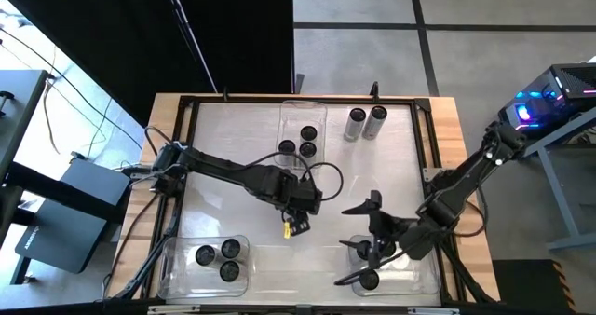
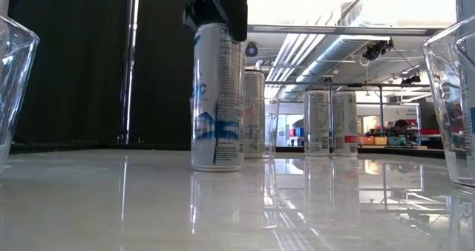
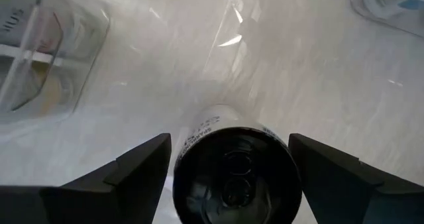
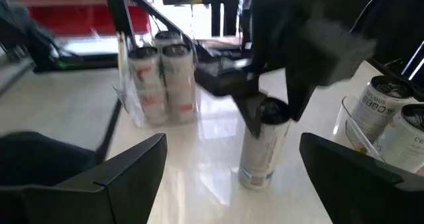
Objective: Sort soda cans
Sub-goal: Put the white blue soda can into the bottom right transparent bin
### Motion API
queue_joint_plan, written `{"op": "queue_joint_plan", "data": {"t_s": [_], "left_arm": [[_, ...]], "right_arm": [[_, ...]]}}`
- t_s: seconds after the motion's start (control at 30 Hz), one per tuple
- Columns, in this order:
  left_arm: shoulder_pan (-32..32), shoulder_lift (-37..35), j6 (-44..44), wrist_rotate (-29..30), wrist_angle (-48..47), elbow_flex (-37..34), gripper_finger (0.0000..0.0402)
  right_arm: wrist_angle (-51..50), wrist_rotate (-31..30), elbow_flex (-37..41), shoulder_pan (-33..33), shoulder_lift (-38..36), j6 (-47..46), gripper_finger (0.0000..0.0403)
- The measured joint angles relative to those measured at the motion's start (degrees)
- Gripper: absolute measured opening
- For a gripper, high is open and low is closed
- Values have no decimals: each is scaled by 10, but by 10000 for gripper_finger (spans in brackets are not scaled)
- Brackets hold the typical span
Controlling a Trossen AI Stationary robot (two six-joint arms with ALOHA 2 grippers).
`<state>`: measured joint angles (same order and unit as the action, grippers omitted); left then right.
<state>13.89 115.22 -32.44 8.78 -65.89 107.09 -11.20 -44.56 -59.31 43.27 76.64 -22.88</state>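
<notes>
Upright soda can (image 2: 217, 95), label unreadable, left hand (image 1: 300, 220) above

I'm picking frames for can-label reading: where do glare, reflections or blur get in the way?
Low view: the glossy table mirrors the standing can. Left wrist view: the can between the left gripper's fingers is soft. Right wrist view: motion blur smears the far cans.

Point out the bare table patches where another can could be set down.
Free: the strip between the front-left bin and front-right bin, and the left side beside the back bin. Crowded: the middle, where the left pincer straddles a can.
</notes>
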Motion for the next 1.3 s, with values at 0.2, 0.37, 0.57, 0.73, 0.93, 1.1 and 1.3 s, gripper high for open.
{"op": "queue_joint_plan", "data": {"t_s": [0.2,0.37,0.57,0.73,0.93,1.1,1.3], "left_arm": [[7,-22,15,27,-15,0,300],[36,-64,-12,136,-77,-1,300],[84,-139,-86,215,-103,-35,300],[140,-196,-172,294,-108,-96,300],[218,-233,-319,383,-99,-190,300],[271,-236,-427,456,-57,-257,300],[303,-235,-502,512,18,-326,300]], "right_arm": [[43,-2,0,-32,58,46,341],[142,26,0,-81,109,111,341],[220,113,0,-143,161,139,341],[270,133,0,-181,206,141,341],[334,169,0,-220,244,144,341],[358,197,0,-244,263,139,341],[352,223,0,-249,264,142,341]]}}
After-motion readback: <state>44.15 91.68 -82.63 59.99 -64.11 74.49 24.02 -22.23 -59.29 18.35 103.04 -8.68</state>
